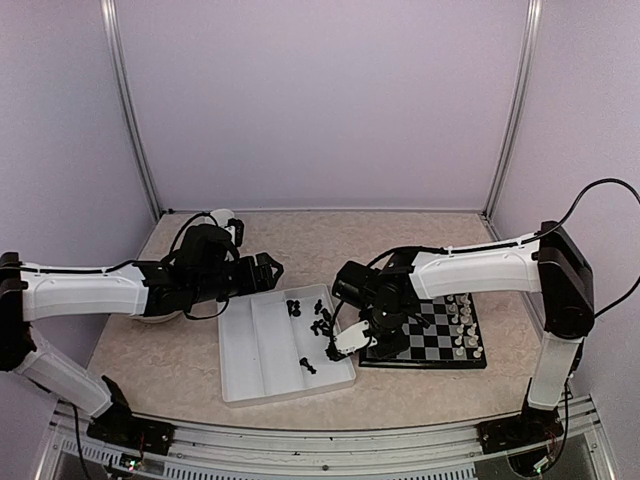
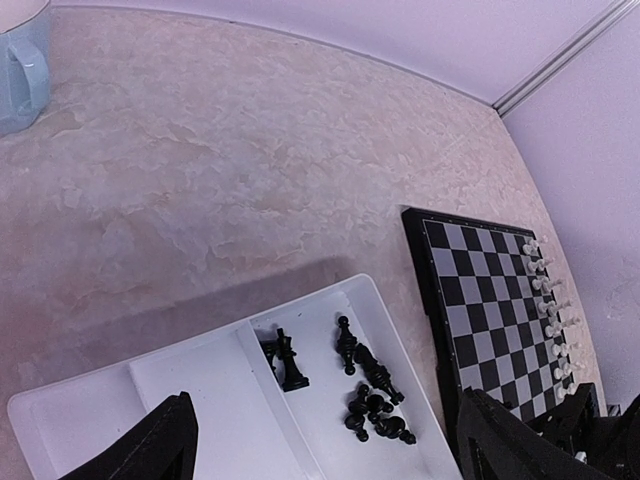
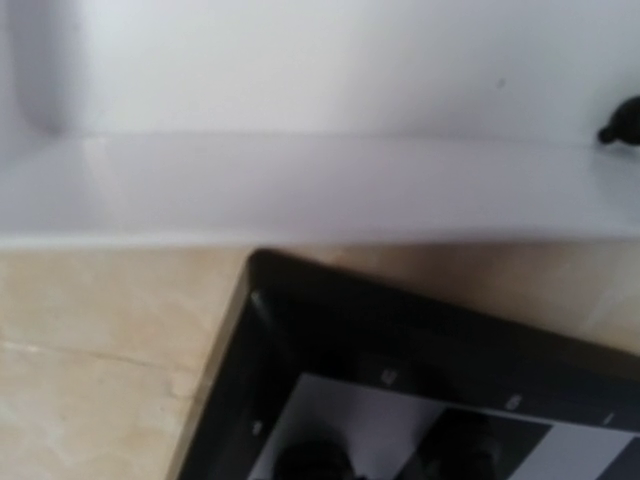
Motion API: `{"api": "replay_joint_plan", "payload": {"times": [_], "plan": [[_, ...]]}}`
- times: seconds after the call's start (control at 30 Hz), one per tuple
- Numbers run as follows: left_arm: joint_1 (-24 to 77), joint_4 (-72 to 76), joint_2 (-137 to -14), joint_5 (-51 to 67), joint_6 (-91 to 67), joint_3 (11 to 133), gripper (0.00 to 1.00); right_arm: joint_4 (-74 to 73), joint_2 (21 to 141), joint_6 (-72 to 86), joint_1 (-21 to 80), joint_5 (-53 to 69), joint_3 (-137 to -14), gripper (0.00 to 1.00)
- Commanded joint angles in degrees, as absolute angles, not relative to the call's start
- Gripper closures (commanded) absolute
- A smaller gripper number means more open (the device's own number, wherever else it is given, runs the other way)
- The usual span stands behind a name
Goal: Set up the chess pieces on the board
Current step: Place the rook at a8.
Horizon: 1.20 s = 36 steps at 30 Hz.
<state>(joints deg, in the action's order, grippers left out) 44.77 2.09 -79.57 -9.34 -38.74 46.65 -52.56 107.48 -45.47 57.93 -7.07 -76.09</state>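
Note:
Several black chess pieces (image 2: 375,395) lie loose in the right compartment of a white tray (image 2: 200,400), and one stands upright by the divider (image 2: 290,365). From above they show as small clusters (image 1: 320,320). The board (image 1: 425,340) lies right of the tray, with white pieces (image 1: 462,322) lined along its right side. My left gripper (image 2: 325,445) hangs open above the tray, fingers (image 2: 150,445) wide apart and empty. My right gripper (image 1: 350,340) is low at the board's near-left corner (image 3: 300,330). Its fingers do not show clearly, only dark blurs at the bottom edge of the wrist view.
A pale mug (image 2: 20,70) stands at the back left of the marbled table (image 1: 400,235). The tray's wall (image 3: 320,190) runs close beside the board's black border. Purple walls with metal posts (image 1: 510,110) close in the back.

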Motion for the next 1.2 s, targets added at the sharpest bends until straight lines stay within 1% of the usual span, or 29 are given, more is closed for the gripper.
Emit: {"api": "replay_joint_plan", "payload": {"times": [0.0, 0.17, 0.5, 0.53, 0.63, 0.97, 1.07, 1.17], "plan": [[45.09, 3.12, -80.32, -8.84, -38.41, 46.89, 0.11, -53.89, 108.47, -45.54, 57.57, -5.84, -76.63, 0.9], [45.07, 3.41, -80.68, -8.63, -38.5, 46.9, 0.11, -54.19, 108.84, -45.31, 57.59, -4.22, -78.01, 0.94], [45.09, 3.6, -80.82, -8.48, -38.75, 46.5, 0.11, -53.26, 110.29, -45.23, 57.57, -4.28, -79.01, 0.94], [45.09, 3.6, -80.79, -8.51, -38.76, 46.4, 0.11, -53.25, 110.38, -45.22, 57.57, -4.3, -78.99, 0.93], [45.09, 3.6, -80.77, -8.53, -38.75, 46.34, 0.11, -53.38, 110.33, -45.18, 57.57, -4.25, -78.99, 0.87], [45.3, 3.23, -81.11, -7.49, -38.07, 47.18, 0.11, -53.98, 105.89, -45.48, 57.57, -0.84, -82.71, 0.76], [46.44, -0.52, -82.74, -7.53, -35.82, 49.76, 0.11, -53.72, 104.54, -45.44, 57.52, -0.41, -84.69, 0.73], [48.98, -6.32, -85.54, -8.33, -29.71, 54.87, 0.12, -52.66, 102.49, -45.28, 56.6, 1.31, -85.16, 0.73]]}}
